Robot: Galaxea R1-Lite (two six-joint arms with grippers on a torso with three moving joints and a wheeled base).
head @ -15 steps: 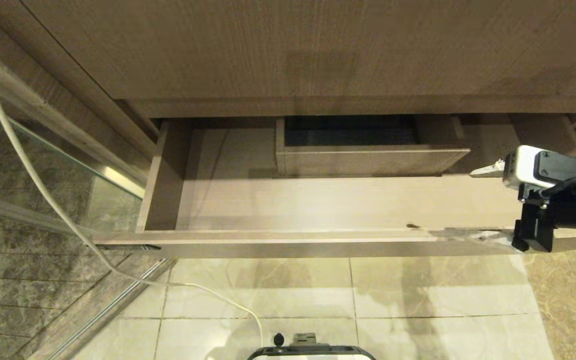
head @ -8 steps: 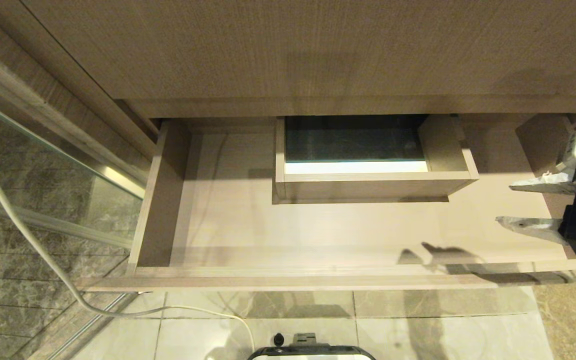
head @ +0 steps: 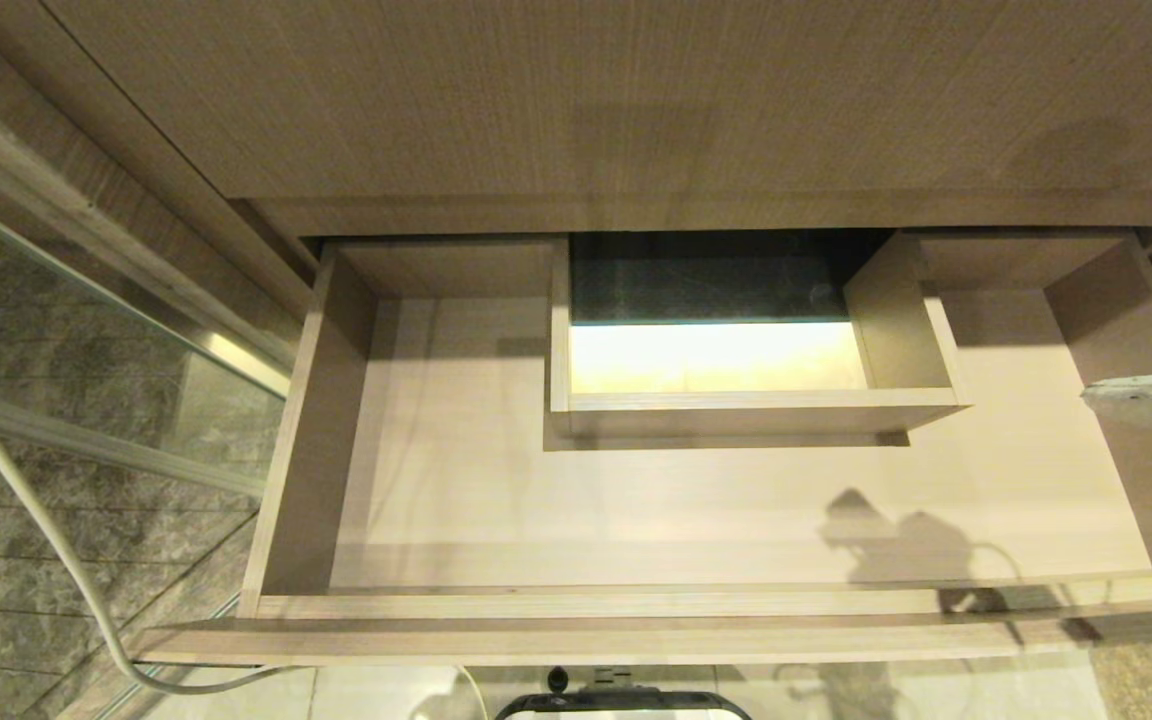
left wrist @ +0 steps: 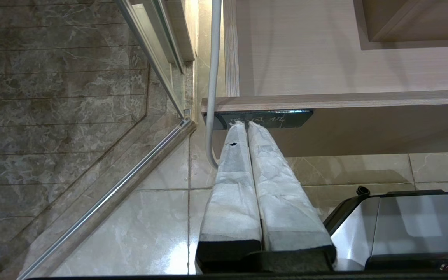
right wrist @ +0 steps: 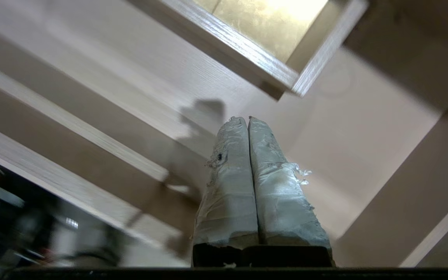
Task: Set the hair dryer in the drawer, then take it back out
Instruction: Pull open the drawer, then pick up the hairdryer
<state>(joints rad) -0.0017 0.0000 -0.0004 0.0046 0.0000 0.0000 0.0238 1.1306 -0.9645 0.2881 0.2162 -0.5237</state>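
The drawer stands pulled far out under the wood counter, and its light wood floor is bare. A rectangular boxed notch sits at its back middle. The hair dryer is out of view in every frame. My right gripper reaches in from the right edge above the drawer's right end, and it is shut on nothing. In the right wrist view the right gripper hangs over the drawer floor, pads pressed together. My left gripper is parked below the drawer front, shut and empty, with its tips by the black label.
A glass shower door with a metal rail stands to the left of the drawer. A white cable hangs past the drawer's left corner to the tiled floor. My own base sits just under the drawer front.
The drawer has slid much farther out toward me. My right gripper went from the drawer's front edge to open over its right end, and now it is shut and drawn off to the right.
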